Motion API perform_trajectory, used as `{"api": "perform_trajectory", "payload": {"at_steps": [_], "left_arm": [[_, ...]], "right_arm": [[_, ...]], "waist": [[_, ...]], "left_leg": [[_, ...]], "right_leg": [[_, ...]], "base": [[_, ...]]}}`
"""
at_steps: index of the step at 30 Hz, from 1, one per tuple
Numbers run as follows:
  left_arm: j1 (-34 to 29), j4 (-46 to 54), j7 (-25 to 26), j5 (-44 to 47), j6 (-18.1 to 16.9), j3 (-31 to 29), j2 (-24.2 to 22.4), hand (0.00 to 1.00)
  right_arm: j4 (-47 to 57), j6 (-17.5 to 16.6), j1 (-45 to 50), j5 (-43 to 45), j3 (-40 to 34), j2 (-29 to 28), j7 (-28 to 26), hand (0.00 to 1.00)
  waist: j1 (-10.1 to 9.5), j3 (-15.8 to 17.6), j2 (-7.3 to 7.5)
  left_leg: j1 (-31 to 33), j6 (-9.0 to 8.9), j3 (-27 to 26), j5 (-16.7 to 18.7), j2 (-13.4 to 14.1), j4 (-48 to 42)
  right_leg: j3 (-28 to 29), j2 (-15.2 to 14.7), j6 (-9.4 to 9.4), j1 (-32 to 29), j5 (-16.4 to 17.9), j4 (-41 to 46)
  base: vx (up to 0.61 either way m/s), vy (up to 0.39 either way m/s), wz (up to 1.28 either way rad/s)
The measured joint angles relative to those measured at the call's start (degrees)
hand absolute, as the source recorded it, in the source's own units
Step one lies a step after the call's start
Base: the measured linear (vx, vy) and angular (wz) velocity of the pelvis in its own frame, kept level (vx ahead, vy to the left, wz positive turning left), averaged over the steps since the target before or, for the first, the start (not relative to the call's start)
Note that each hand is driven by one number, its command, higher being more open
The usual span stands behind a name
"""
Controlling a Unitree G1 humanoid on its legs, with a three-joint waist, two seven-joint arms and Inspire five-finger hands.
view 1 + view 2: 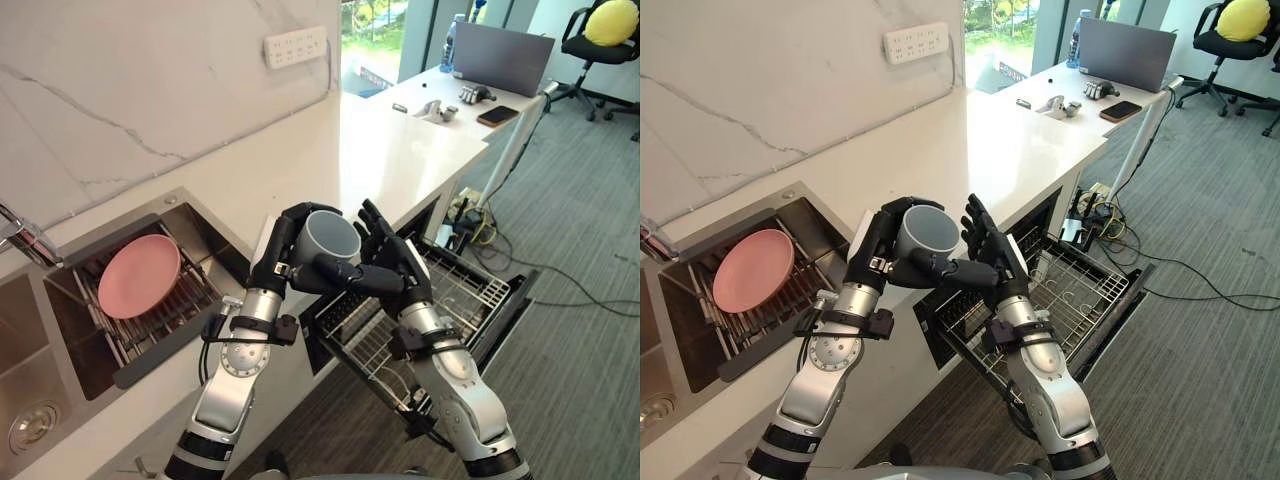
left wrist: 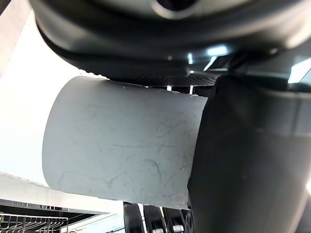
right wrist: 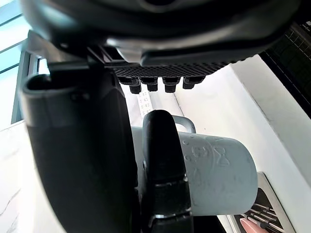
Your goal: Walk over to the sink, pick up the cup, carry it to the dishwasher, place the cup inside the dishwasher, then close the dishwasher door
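Left hand: we see the left hand [image 1: 280,250] at the frame's centre, fingers curled round the wall of a plain grey ceramic cup [image 1: 332,237], some hooked over its rim.
Right hand: the right hand [image 1: 395,262] stands just right of the cup with its fingers straight and spread upward. Its thumb is laid along the cup's lower side, so the hand is wide, not closed.
Cup: it is held in the air between both hands and tilted, its mouth facing up and towards us. The matt grey wall shows faint scratches in the left wrist view, and a loop handle shows in the right wrist view.
Cup's place: above the counter's front edge, up and left of the dishwasher's wire rack [image 1: 450,290].
Dishwasher: the dark door [image 1: 512,305] hangs open at lower right, with the wire rack pulled out over it.
Sink: the steel sink [image 1: 50,330] sits at the left edge, where a round pink plate [image 1: 139,276] lies on a slatted drainer [image 1: 190,300].
Counter: the white stone worktop [image 1: 330,150] runs towards the upper right.
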State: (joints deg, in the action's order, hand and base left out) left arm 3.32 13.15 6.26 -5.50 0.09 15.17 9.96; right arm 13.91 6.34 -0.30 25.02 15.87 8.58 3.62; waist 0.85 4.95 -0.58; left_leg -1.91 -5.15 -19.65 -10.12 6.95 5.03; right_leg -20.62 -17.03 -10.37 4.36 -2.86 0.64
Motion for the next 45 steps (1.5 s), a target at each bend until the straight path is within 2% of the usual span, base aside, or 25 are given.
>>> {"api": "perform_trajectory", "payload": {"at_steps": [5, 6, 12, 21, 34, 35, 45], "left_arm": [[-0.60, 0.00, -0.07, 1.12, 1.73, 0.49, 0.38, 0.00], [-0.66, -0.01, -0.07, 1.12, 1.98, 0.64, 0.39, 0.00], [-0.75, -0.32, -0.02, 1.10, 3.44, 1.26, 0.83, 0.00], [-0.75, -0.33, 1.37, 1.72, 4.74, 1.97, 0.36, 0.00], [-0.74, -0.33, 2.26, 2.62, 4.85, 1.97, 0.50, 0.00], [-0.73, -0.33, 2.26, 2.71, 4.85, 1.97, 0.50, 1.00], [-0.34, -0.33, 1.93, 6.01, 4.83, 2.93, 0.38, 1.00]], "right_arm": [[-1.46, 2.25, -1.68, 0.11, 0.73, 0.14, 0.10, 1.00], [-1.70, 2.41, -1.81, 0.11, 0.80, 0.19, 0.11, 0.00], [-2.12, 3.29, -2.31, -0.33, 2.52, 0.62, 1.54, 0.00], [-3.19, 3.69, -5.18, -8.67, 4.96, 0.38, 7.27, 0.00], [-3.10, 3.38, -5.74, -9.55, 6.24, 0.24, 10.99, 0.00], [-3.09, 3.34, -5.75, -9.60, 6.29, 0.24, 11.28, 0.00], [-3.42, 1.70, -5.83, -11.11, 5.50, 0.81, 12.32, 0.00]], "waist": [[-0.08, -0.91, -0.03], [-0.08, -1.00, -0.02], [-0.08, -1.49, 0.01], [-0.19, -1.70, 0.10], [-0.24, -3.05, 0.13], [-0.24, -3.15, 0.13], [-0.03, -3.18, 0.12]], "left_leg": [[0.48, 0.05, 0.44, -0.19, -0.01, 0.00], [0.53, 0.05, 0.50, -0.20, -0.01, 0.00], [0.90, 0.04, 1.24, -0.38, 0.00, -0.01], [0.89, 0.06, 1.27, -0.47, 0.02, -0.02], [0.88, 0.06, 1.29, -0.47, 0.05, -0.02], [0.86, 0.06, 1.29, -0.47, 0.05, -0.02], [0.64, 0.09, 1.13, -0.51, 0.04, -0.01]], "right_leg": [[-0.43, 0.02, 0.01, -0.06, -0.03, -0.13], [-0.50, 0.02, 0.01, -0.06, -0.03, -0.14], [-1.28, 0.17, -0.03, 0.27, -0.16, -0.61], [-1.33, 0.25, 0.05, 0.43, -0.37, -0.96], [-1.37, 0.32, 0.00, 0.58, -0.49, -1.18], [-1.37, 0.32, 0.02, 0.61, -0.50, -1.19], [-1.29, 0.38, 0.03, 0.96, -0.89, -1.65]], "base": [[-0.01, -0.003, 0.04], [-0.01, -0.007, 0.04], [-0.01, -0.007, 0.05], [0.00, 0.000, 0.00], [0.00, 0.000, 0.00], [0.00, 0.000, 0.00], [0.00, 0.000, 0.00]]}}
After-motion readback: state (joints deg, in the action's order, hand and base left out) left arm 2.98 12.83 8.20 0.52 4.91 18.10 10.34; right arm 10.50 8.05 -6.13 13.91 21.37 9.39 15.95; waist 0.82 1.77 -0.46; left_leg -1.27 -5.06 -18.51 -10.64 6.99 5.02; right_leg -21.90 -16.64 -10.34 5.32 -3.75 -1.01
